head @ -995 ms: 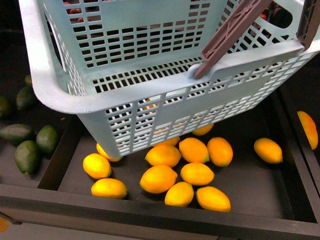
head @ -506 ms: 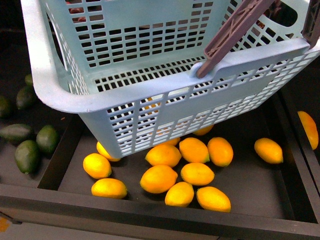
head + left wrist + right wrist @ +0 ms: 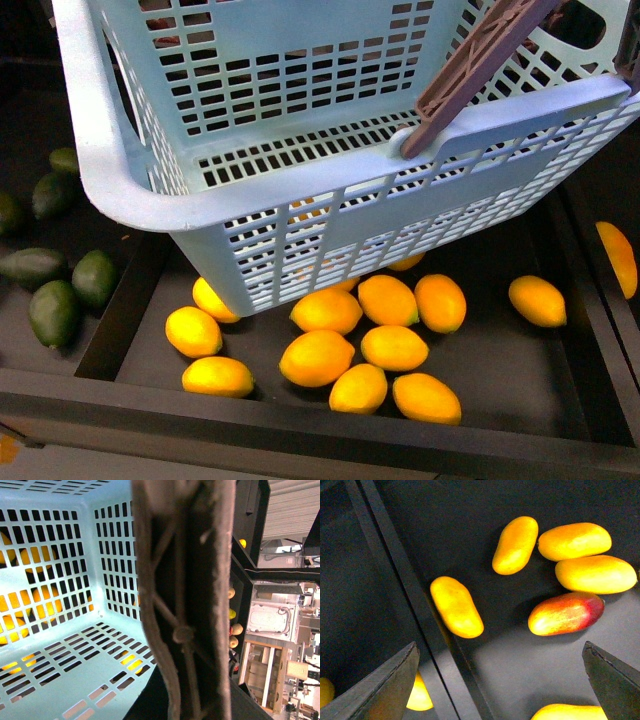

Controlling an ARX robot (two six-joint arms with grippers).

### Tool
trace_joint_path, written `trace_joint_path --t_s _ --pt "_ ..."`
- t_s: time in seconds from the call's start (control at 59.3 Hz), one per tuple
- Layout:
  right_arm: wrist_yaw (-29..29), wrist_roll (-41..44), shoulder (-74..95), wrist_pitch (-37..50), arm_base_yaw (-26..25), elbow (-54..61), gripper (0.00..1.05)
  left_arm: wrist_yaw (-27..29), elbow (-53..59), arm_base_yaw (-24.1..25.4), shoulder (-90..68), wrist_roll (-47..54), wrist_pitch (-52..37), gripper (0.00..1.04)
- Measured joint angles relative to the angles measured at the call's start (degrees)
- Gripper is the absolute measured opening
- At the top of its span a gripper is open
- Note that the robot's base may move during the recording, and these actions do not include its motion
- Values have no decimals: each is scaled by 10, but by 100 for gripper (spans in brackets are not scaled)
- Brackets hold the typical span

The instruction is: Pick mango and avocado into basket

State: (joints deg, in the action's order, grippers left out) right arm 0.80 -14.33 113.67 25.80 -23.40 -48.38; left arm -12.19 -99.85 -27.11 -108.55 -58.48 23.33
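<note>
The light turquoise basket (image 3: 330, 185) hangs above the shelf and fills the top of the front view; no fruit shows inside it (image 3: 65, 580). My left gripper (image 3: 185, 695) is shut on its brown handle (image 3: 185, 580), which also shows in the front view (image 3: 480, 65). The red-and-orange mango (image 3: 566, 613) lies on the dark shelf among yellow mangoes. My right gripper (image 3: 502, 685) is open and empty above the shelf, a little short of that mango. Several green avocados (image 3: 54, 312) lie in the left bin, apart from both grippers.
Several yellow mangoes (image 3: 318, 357) lie in the dark tray under the basket. A black divider (image 3: 405, 580) runs beside a yellow mango (image 3: 456, 606). More yellow mangoes (image 3: 575, 541) lie just beyond the red one. The tray's front rim (image 3: 300, 420) is raised.
The basket has drifted a little to the right in the front view. The fruit on the shelf has not moved.
</note>
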Motion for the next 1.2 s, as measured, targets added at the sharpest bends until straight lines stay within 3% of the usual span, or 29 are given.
trace_joint_path --t_s 0.236,0.624,0.742,1.197 --pt "-1 -11 142 -36 -22 -132 97 0 0 0 0 0 0 6" --pt "63 -257 313 -54 -47 -264 97 0 0 0 0 0 0 6" --pt "86 -298 336 -51 -57 -277 97 0 0 0 0 0 0 6" --pt "96 -338 400 -62 -87 -341 97 0 0 0 0 0 0 6"
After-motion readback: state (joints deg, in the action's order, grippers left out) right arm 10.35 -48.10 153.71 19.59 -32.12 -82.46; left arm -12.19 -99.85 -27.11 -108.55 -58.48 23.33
